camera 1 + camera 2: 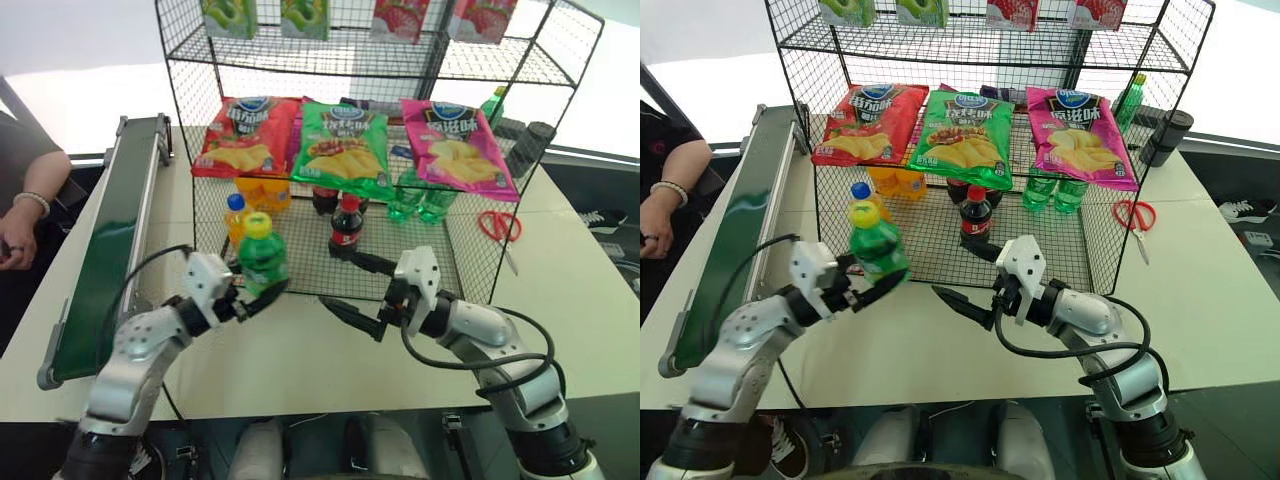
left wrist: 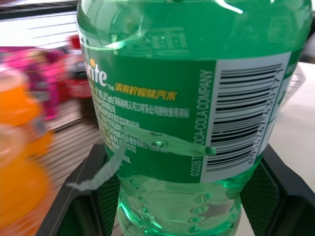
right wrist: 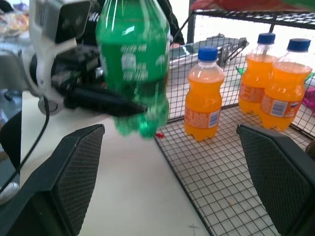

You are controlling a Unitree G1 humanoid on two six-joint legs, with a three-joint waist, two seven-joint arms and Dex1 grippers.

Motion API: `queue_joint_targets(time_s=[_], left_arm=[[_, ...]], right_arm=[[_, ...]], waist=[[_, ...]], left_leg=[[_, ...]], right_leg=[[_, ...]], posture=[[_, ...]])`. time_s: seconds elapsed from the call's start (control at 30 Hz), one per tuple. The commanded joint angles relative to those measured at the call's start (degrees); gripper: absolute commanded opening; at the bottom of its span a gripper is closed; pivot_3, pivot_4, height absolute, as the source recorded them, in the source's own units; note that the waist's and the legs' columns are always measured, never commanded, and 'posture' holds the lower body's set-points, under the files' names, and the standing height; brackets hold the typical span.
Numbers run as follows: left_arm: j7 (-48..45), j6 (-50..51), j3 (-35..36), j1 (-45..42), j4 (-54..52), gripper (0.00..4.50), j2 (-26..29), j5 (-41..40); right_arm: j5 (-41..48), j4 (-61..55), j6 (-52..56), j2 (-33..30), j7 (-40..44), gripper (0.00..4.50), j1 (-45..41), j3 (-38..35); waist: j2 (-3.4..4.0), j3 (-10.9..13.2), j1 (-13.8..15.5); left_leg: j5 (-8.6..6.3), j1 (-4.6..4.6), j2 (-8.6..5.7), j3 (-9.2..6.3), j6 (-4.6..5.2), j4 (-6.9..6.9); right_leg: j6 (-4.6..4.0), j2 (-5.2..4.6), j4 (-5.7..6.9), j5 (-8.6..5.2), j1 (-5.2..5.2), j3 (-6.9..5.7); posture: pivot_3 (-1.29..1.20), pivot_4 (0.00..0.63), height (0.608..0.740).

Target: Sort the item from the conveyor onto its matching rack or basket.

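The item, a clear-green soda bottle (image 1: 262, 258) with a yellow cap, hangs upright well above the table in front of the rack's left front corner. My left gripper (image 1: 262, 292) is shut on its lower body; in the left wrist view the label (image 2: 197, 98) sits above the black pads (image 2: 275, 196). My right gripper (image 1: 335, 278) stands open with nothing in it, a little to the right of the bottle and pointing toward it. The right wrist view shows the bottle (image 3: 133, 64) ahead of its spread fingers (image 3: 74, 167). The conveyor (image 1: 120, 220) runs along the table's left side. The rack (image 1: 400, 60) stands behind.
On the rack's mesh floor stand orange soda bottles (image 3: 203, 93), cola bottles (image 1: 347, 225) and green bottles (image 1: 420, 200). Snack bags (image 1: 345, 145) hang across its front. Red scissors (image 1: 498, 225) and a black cup (image 1: 530, 148) lie to the right. A person's hand (image 1: 20, 225) rests left of the conveyor.
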Motion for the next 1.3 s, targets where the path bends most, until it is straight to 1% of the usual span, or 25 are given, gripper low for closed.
queue_joint_targets(time_s=[0.03, 0.13, 0.33, 0.6, 0.8, 0.87, 0.93, 0.97, 1.03, 1.07, 1.1, 1.13, 1.2, 1.3], left_arm=[[-4.0, -1.7, -2.8, -4.3, 1.6, 2.75, -1.3, -0.1], [-7.8, -2.7, -6.7, -9.6, 6.5, 2.75, -3.8, 1.0], [-13.0, -4.2, -10.0, -15.2, 12.0, 2.75, -6.9, 1.9], [-17.8, -5.9, -12.2, -17.7, 14.2, 2.75, -8.1, 3.2], [-19.7, -6.2, -13.0, -18.5, 14.4, 2.75, -8.4, 4.0], [-19.8, -6.3, -13.0, -18.6, 14.4, 2.75, -8.5, 4.4], [-19.6, -6.1, -12.9, -18.4, 14.3, 2.75, -8.5, 4.7], [-19.7, -5.4, -12.8, -18.2, 14.1, 2.75, -8.4, 4.4], [-19.7, -4.0, -12.7, -17.8, 13.8, 2.75, -8.2, 3.9], [-19.6, -3.3, -12.6, -17.6, 13.6, 3.76, -8.1, 3.8], [-19.3, -3.0, -12.6, -17.4, 13.6, 4.16, -8.1, 3.8], [-18.6, -3.3, -12.4, -17.1, 13.9, 4.42, -8.0, 4.7], [-17.1, -4.4, -11.9, -16.1, 14.7, 4.42, -7.5, 6.4], [-15.4, -3.8, -10.4, -13.9, 15.1, 4.42, -6.2, 6.8]], right_arm=[[2.0, -3.9, 0.6, 0.5, -1.3, 4.50, 1.2, -1.4], [2.4, -5.4, 0.9, 0.4, -2.1, 4.50, 2.7, -1.7], [2.4, -6.8, 1.1, 0.9, -4.2, 4.50, 4.0, -1.4], [2.5, -7.5, 0.9, 1.7, -6.5, 4.50, 5.0, -1.5], [3.4, -6.7, 0.9, 1.8, -7.0, 4.50, 4.8, -2.2], [4.4, -6.9, 1.1, 1.7, -6.6, 3.95, 5.0, -2.5], [4.3, -7.1, 0.9, 1.4, -6.5, 3.19, 5.2, -2.5], [4.1, -7.1, 0.8, 1.3, -6.6, 3.00, 5.2, -2.5], [3.9, -7.0, 0.7, 1.2, -6.6, 3.00, 5.0, -2.4], [3.8, -6.9, 0.7, 1.3, -6.7, 3.00, 4.8, -2.4], [3.8, -6.7, 0.6, 1.4, -6.7, 3.00, 4.6, -2.4], [3.6, -6.5, 0.4, 1.6, -7.2, 3.00, 4.3, -2.7], [2.3, -5.5, -0.7, 2.2, -8.7, 3.00, 4.0, -3.8], [-1.1, -3.1, -3.0, 2.3, -11.2, 3.00, 4.4, -6.0]], waist=[[0.02, 0.0, 0.0], [0.03, 0.0, 0.2], [0.03, 0.0, -0.1], [0.04, 0.0, 0.1], [0.04, 0.0, 0.0], [0.04, 0.0, 0.0], [0.04, 0.0, 0.0], [0.04, 0.0, 0.0], [0.04, 0.0, 0.0], [0.04, 0.0, 0.0], [0.04, 0.0, 0.0], [0.04, 0.0, 0.0], [0.04, 0.0, 0.0], [0.04, 0.0, 0.0]], left_leg=[[0.00, 0.00, 0.00, 0.00, 0.00, 0.00], [0.00, -0.02, -0.04, 0.01, 0.00, 0.05], [0.00, -0.01, -0.06, 0.02, 0.01, 0.07], [0.00, -0.01, -0.06, 0.01, 0.01, 0.08], [0.00, 0.00, -0.06, -0.01, 0.01, 0.09], [0.01, 0.00, -0.06, -0.01, 0.01, 0.09], [0.01, 0.00, -0.06, 0.00, 0.01, 0.09], [0.01, 0.00, -0.06, -0.01, 0.01, 0.09], [0.00, 0.00, -0.06, -0.01, 0.01, 0.09], [0.01, 0.00, -0.06, -0.01, 0.01, 0.09], [0.01, 0.00, -0.06, -0.01, 0.01, 0.09], [0.01, 0.00, -0.06, -0.01, 0.01, 0.09], [0.01, 0.00, -0.06, -0.01, 0.01, 0.09], [0.01, 0.00, -0.05, -0.01, 0.01, 0.09]], right_leg=[[0.00, 0.00, 0.00, 0.00, 0.00, 0.00], [0.01, -0.03, 0.00, 0.01, 0.02, 0.00], [0.02, 0.00, -0.01, 0.01, 0.04, 0.00], [0.02, -0.01, -0.01, 0.01, 0.05, 0.01], [0.02, 0.00, 0.00, 0.01, 0.05, 0.00], [0.02, 0.00, 0.00, 0.01, 0.06, 0.01], [0.02, 0.00, 0.00, 0.01, 0.06, 0.01], [0.02, 0.00, 0.00, 0.01, 0.06, 0.01], [0.03, 0.00, 0.00, 0.01, 0.06, 0.01], [0.03, 0.00, 0.00, 0.01, 0.06, 0.01], [0.02, 0.00, 0.00, 0.01, 0.06, 0.01], [0.03, 0.00, 0.00, 0.01, 0.06, 0.01], [0.03, 0.00, 0.00, 0.01, 0.06, 0.01], [0.03, 0.00, 0.00, 0.01, 0.06, 0.01]], posture=[[0.00, 0.150, 0.734], [0.00, 0.150, 0.734], [0.00, 0.150, 0.734], [0.00, 0.150, 0.734], [0.00, 0.150, 0.734], [0.00, 0.150, 0.734], [0.00, 0.150, 0.734], [0.00, 0.150, 0.734], [0.00, 0.150, 0.734], [0.00, 0.150, 0.734], [0.00, 0.150, 0.734], [0.00, 0.150, 0.734], [0.00, 0.150, 0.734], [0.00, 0.150, 0.734]])
